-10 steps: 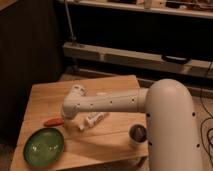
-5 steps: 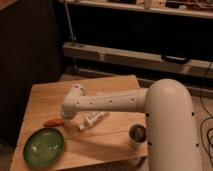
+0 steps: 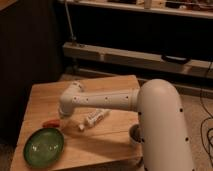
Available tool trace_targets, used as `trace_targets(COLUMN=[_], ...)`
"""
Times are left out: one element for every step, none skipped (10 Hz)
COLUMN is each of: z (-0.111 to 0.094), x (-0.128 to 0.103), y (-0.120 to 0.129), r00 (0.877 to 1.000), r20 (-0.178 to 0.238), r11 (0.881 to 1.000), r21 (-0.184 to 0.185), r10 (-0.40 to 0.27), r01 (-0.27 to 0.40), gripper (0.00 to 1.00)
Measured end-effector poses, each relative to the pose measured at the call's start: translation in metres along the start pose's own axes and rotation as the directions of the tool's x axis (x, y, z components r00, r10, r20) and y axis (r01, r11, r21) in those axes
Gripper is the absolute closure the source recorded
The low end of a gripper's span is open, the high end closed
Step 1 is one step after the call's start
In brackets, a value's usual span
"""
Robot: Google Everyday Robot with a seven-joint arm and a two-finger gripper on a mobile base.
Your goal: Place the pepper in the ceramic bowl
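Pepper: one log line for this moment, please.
pepper: on table, beside bowl, not in | gripper: low by pepper | tube: on table

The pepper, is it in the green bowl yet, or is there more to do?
Not yet. The small red-orange pepper lies on the wooden table, just beyond the rim of the wide glossy green ceramic bowl, which holds nothing. The gripper is down at the pepper, beside the white labelled tube. Left to do: grasp the pepper, carry it over the bowl and let go.
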Motion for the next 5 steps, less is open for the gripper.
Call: trace_targets(z=[-0.004,-0.005,-0.005,0.002,0.008], x=[0.001,0.004,0.007,0.004,0.001], y=[0.0,-0.002,-0.002,-0.001,0.0], r00=[1.0,1.0,1.0,1.0,1.0], r20=[-0.006,-0.011,-0.015,-0.015,-0.015], r11=[1.0,1.0,1.0,0.999,0.998], r21=[0.004,0.01,0.022,0.044,0.058], r10=[-0.006,-0.014,-0.018,-0.017,-0.018], r01=[0.006,0.014,0.018,0.018,0.019], gripper=[0.2,0.2,0.2,0.2,0.2])
